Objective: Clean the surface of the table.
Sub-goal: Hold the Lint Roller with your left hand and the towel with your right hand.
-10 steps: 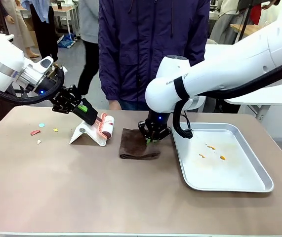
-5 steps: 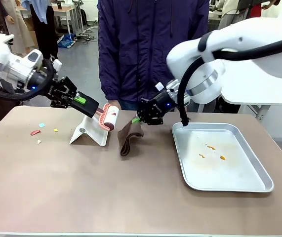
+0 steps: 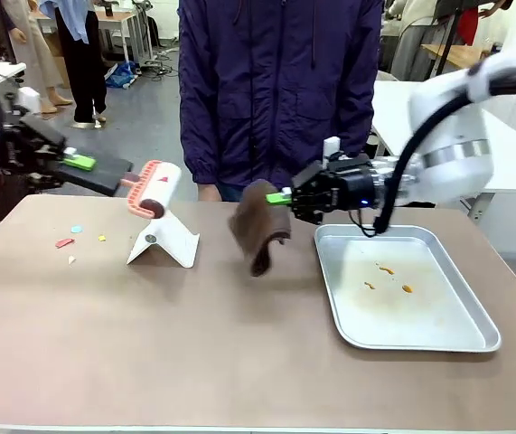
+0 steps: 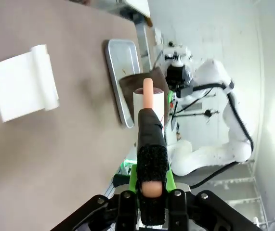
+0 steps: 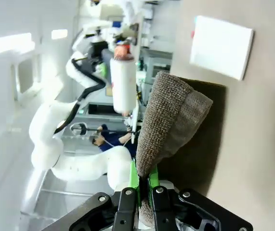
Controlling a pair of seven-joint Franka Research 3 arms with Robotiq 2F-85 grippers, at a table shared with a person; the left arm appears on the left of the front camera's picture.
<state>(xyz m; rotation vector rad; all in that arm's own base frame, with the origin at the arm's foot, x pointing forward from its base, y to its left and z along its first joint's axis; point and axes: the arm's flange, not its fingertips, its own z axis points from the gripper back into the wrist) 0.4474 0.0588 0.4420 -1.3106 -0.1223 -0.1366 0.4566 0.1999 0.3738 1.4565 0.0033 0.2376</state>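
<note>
Front view: we note left gripper (image 3: 84,164) clamped on roller (image 3: 154,186) (by its handle). We find right gripper (image 3: 285,197) pinching cloth (image 3: 259,231) above table (image 3: 194,348).

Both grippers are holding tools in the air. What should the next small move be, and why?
Probably lower the lint roller in the left gripper onto the coloured scraps at the left end of the table. It hangs clear of its white stand, near them, while the right gripper holds the brown cloth up near the tray.

table (image 3: 149,344), beige-brown, matte, small scraps left
</note>
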